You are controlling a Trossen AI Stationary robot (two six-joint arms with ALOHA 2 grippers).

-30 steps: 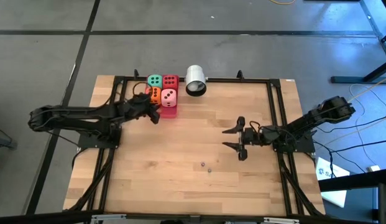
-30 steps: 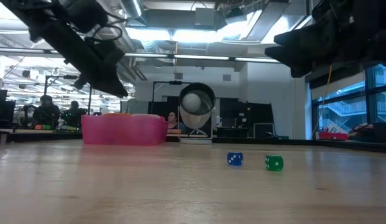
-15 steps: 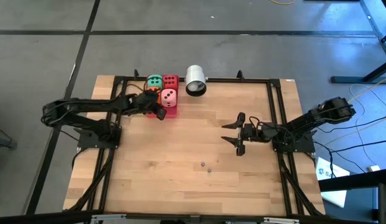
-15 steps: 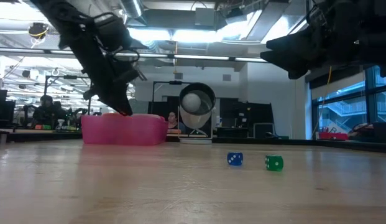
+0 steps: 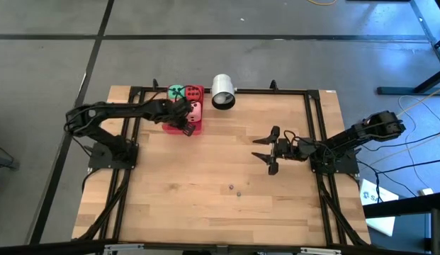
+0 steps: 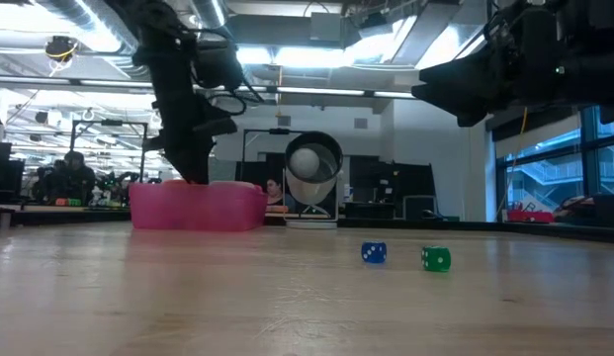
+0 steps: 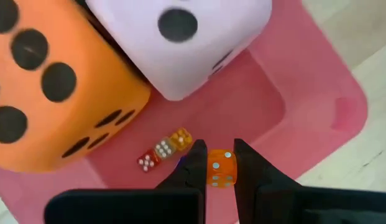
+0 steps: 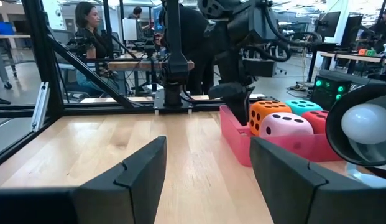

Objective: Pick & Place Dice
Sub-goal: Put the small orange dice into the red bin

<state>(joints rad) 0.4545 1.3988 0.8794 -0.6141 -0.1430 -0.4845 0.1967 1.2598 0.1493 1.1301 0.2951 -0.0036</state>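
Pink tray (image 7: 317,93) at the table's far edge holds four big dice (green, red, orange (image 7: 50,87), pink (image 7: 186,37)); the left gripper (image 7: 216,163) reaches into it, fingers pinched on a small orange die (image 7: 221,168) just beside them; the right gripper (image 5: 268,150) hovers spread wide, mid-table, well apart.

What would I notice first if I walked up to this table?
The big soft dice in green, orange, red and pink, packed into a pink tray at the table's far edge. The left gripper reaches into that tray, pinching a tiny orange die. The right gripper waits open mid-table.
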